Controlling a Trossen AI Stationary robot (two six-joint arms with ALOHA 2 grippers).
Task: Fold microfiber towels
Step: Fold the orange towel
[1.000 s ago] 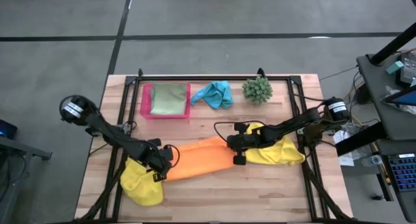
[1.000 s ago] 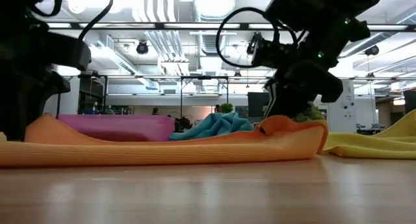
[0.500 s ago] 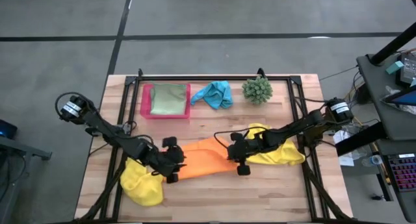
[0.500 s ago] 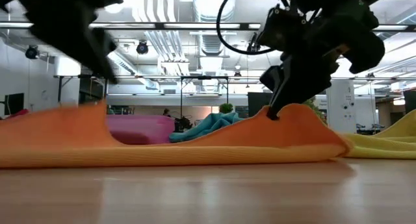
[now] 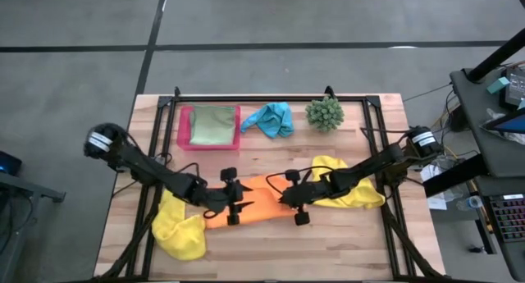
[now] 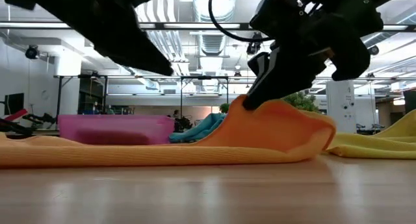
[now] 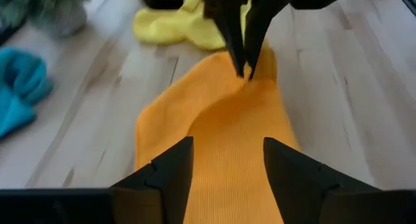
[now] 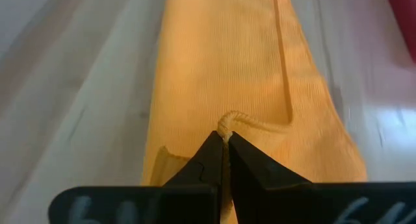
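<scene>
An orange towel point(image 5: 261, 206) lies along the middle of the table, its right end raised and bent over toward the left. My right gripper point(image 5: 283, 198) is shut on that raised end. My left gripper point(image 5: 243, 201) hangs open just above the towel's left half point(image 7: 224, 139), facing the right gripper and touching nothing. One yellow towel point(image 5: 180, 231) lies crumpled at the near left, another yellow towel point(image 5: 354, 193) under the right arm. A turquoise towel point(image 5: 271, 119) is bunched at the back. A light green towel point(image 5: 212, 124) lies in the pink tray point(image 5: 184, 140). My right gripper pinches the orange towel's hemmed edge point(image 8: 231, 118) between its two fingertips. The fingers slant down, coming from the table's right side. The held end point(image 6: 260, 107) is lifted and arches over the rest of the towel, which lies flat on the table point(image 6: 130, 156).
A spiky green plant ball point(image 5: 325, 112) stands at the back right. The dark frame rails point(image 5: 385, 209) run along the table's sides. Bare wood point(image 5: 271, 246) shows along the near edge.
My left gripper has gone toward the table's middle, toward the right one. My left gripper has opened and let go of the orange towel's left end, which has dropped flat, and it has tipped up toward level. My right gripper has carried the right end leftward, folding it over.
</scene>
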